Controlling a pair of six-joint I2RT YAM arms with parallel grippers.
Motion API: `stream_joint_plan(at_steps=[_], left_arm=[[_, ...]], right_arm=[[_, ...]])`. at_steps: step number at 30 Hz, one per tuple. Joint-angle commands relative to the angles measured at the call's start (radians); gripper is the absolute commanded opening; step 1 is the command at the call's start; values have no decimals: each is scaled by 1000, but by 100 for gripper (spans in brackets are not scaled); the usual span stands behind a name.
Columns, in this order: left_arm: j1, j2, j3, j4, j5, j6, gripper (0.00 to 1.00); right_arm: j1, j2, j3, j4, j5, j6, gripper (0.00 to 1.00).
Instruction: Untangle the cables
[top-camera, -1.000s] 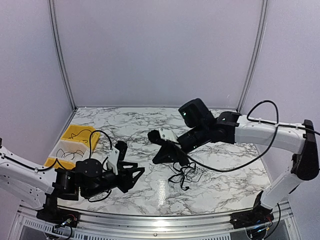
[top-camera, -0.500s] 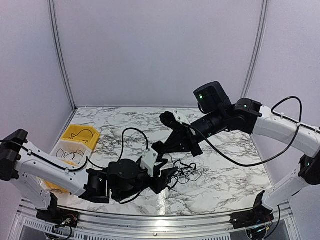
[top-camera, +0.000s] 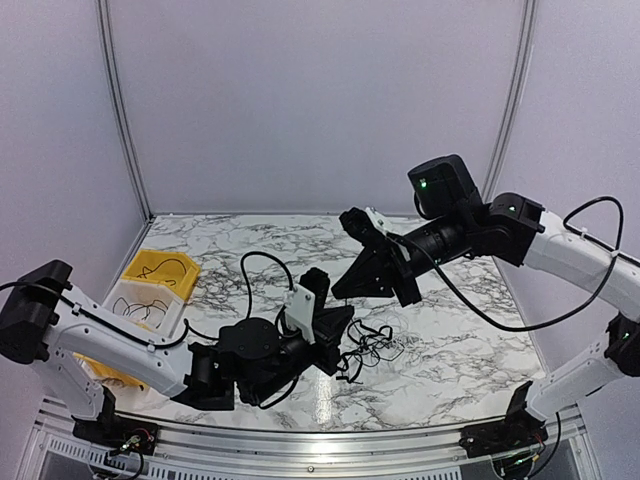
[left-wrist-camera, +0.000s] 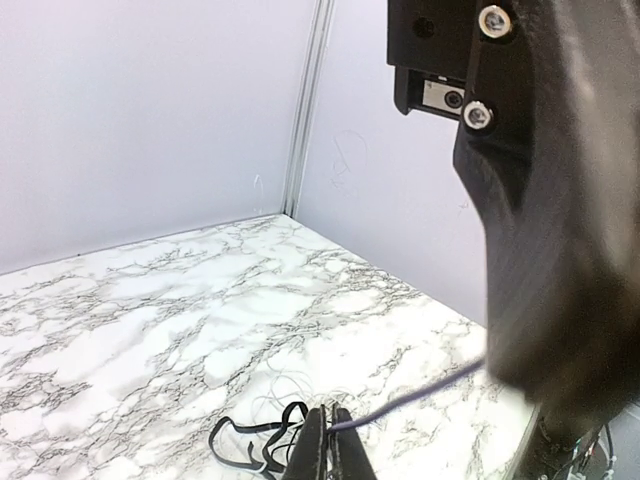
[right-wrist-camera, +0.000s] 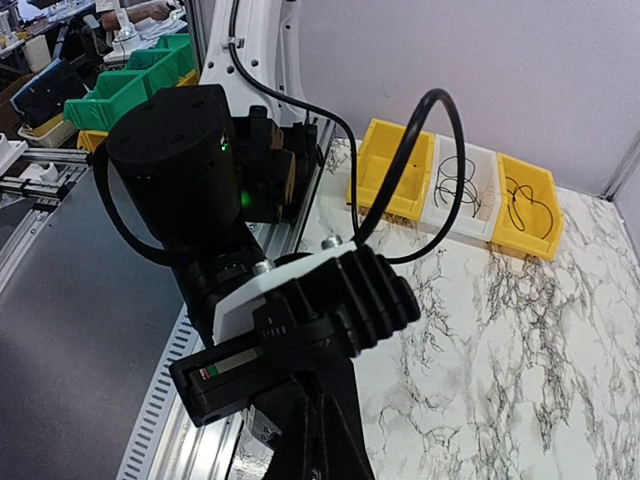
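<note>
The cables (top-camera: 378, 345) lie as a dark tangled clump on the marble table (top-camera: 250, 240), just right of my left gripper (top-camera: 340, 342). In the left wrist view that gripper (left-wrist-camera: 328, 452) is shut on one thin dark strand (left-wrist-camera: 420, 397). The strand runs taut up and right to the blurred black bulk of my right gripper (left-wrist-camera: 560, 230). Black and pale loops (left-wrist-camera: 245, 450) rest on the table to the left of the fingers. My right gripper (top-camera: 348, 288) hangs above the clump, shut (right-wrist-camera: 320, 445), right over the left arm's wrist (right-wrist-camera: 300, 320). Its hold on the strand is hidden.
A yellow bin (top-camera: 160, 270) and a white bin (top-camera: 140, 300) with single cables stand at the table's left edge. They also show in the right wrist view as a white bin (right-wrist-camera: 462, 185) between yellow bins (right-wrist-camera: 528, 205). Green bins (right-wrist-camera: 150, 80) sit off the table.
My left arm swung right to the clump and its gripper, open before, has closed on a strand. The right gripper has risen up and to the right, away from the clump.
</note>
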Motion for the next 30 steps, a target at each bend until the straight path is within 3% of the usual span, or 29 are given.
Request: stream_joint_plan(at_steps=[1,4,6,8,10,14,17,20,25,30], left_arm=[[1,-14,-58,40,-17,29,0],[1,-58,-96,44,-29,35,0],[1,-101,-129,44,-61,35,0],[1,-145,-161,43,-93,34,0],[1,-186,-199,42,-121,20,0],[1,-215,-241,42,-156,-3,0],[1,-217,-255,42,-162,-21,0],[1,-206,-260,42,-179,-32,0],[1,-229,-266,42,-217,-32,0],[-1,-368,-307,40,-261,11,0]], right_arm=[[-10,-40,-20,53,-29,-2,2],[-30,-65,-102,87,86,-38,33],[-62,-104,-240,196,188,-46,52],[-75,-142,-400,323,287,-84,65],[-74,-144,-521,414,341,-135,71],[-52,-56,-609,493,365,-184,73],[-11,21,-581,496,386,-203,80],[35,90,-540,553,441,-207,80],[58,233,-480,566,495,-182,59],[55,284,-528,605,553,-186,38]])
